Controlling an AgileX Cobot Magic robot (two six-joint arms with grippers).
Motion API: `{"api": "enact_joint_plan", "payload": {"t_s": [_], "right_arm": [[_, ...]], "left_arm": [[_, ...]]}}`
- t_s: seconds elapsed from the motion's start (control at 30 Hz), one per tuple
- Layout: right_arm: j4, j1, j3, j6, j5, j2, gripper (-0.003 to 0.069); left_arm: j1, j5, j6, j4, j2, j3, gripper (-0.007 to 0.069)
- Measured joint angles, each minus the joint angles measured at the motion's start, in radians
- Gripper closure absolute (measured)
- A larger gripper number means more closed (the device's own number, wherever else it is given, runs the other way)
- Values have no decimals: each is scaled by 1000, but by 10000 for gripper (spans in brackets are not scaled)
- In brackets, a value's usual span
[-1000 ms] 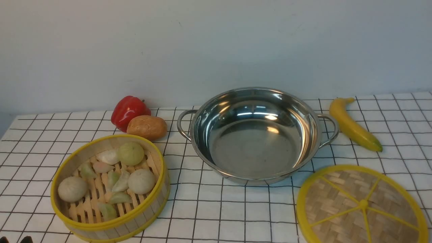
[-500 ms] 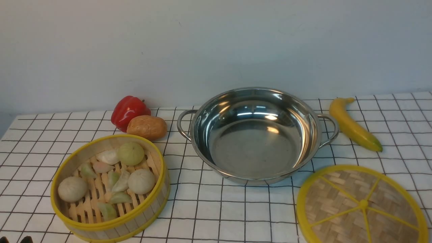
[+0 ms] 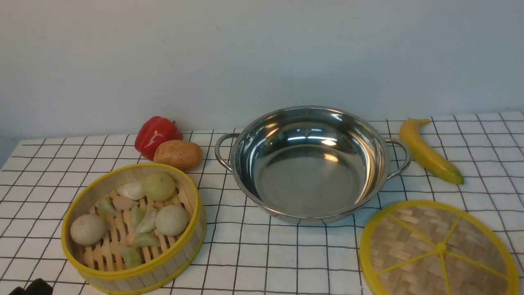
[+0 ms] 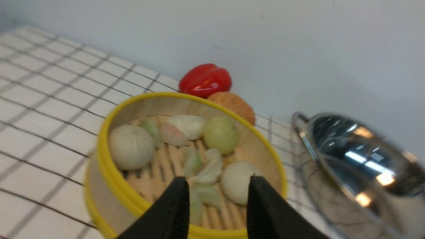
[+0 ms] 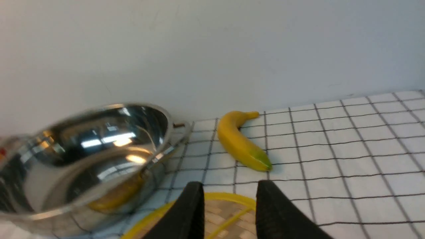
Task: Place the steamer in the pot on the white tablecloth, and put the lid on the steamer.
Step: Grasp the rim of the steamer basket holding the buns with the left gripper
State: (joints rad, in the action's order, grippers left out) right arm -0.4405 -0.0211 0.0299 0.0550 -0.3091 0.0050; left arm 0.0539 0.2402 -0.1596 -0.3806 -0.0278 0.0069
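my left gripper (image 4: 218, 182) is open, its two black fingers spread with nothing between them. it hangs at the near side of the steamer (image 3: 123, 275), looking in over the yellow rim. the steamer stands upright on the white tablecloth (image 3: 270, 254) at the front left, left of the pot (image 3: 311, 180) and apart from it, not yet inside it. on its slatted floor lie three round buns and several small pale dumplings. in the front view only a dark bit of that arm shows, at the bottom left corner.

my right gripper (image 5: 229, 186) is open too and holds nothing. it hovers at the near edge of the lid (image 3: 440, 248), whose yellow rim and woven face show between the fingers in the right wrist view. i cannot tell whether the fingers touch it. the lid lies flat on the cloth at the front right, knob up, just beside the pot.

the pot stands in the middle, further back. behind the steamer a red pepper (image 3: 155, 133) and a brown potato (image 3: 178, 154) touch each other, with the potato near the pot's left handle. a banana (image 3: 428, 151) lies right of the pot, beside its right handle.
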Motion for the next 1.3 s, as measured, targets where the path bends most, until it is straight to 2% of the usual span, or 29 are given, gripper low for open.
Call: {"api": "enact_joint_plan", "payload": {"t_s": [0.1, 0.3, 0.8, 0.93, 1.0, 1.1, 1.2, 1.3], "right_arm": [[-177, 0, 0, -21, 16, 0, 417], [-376, 0, 0, -26, 22, 0, 417], [-515, 0, 0, -63, 44, 0, 417], [-544, 0, 0, -66, 44, 0, 417], [-549, 0, 0, -66, 44, 0, 417], [-550, 0, 0, -66, 44, 0, 417], [-551, 0, 0, -66, 45, 0, 417], [-551, 0, 0, -66, 43, 0, 417]], "left_arm": [[0, -5, -20, -101, 0, 0, 382], [0, -36, -17, -129, 0, 0, 382], [0, -155, -27, -134, 0, 0, 382], [0, -258, -32, -133, 0, 0, 382], [0, -316, 16, -105, -4, -32, 382], [0, -314, 86, -74, -27, -92, 382], [5, -257, 233, -37, -148, -208, 382], [40, -182, 328, -26, -326, -318, 382]]}}
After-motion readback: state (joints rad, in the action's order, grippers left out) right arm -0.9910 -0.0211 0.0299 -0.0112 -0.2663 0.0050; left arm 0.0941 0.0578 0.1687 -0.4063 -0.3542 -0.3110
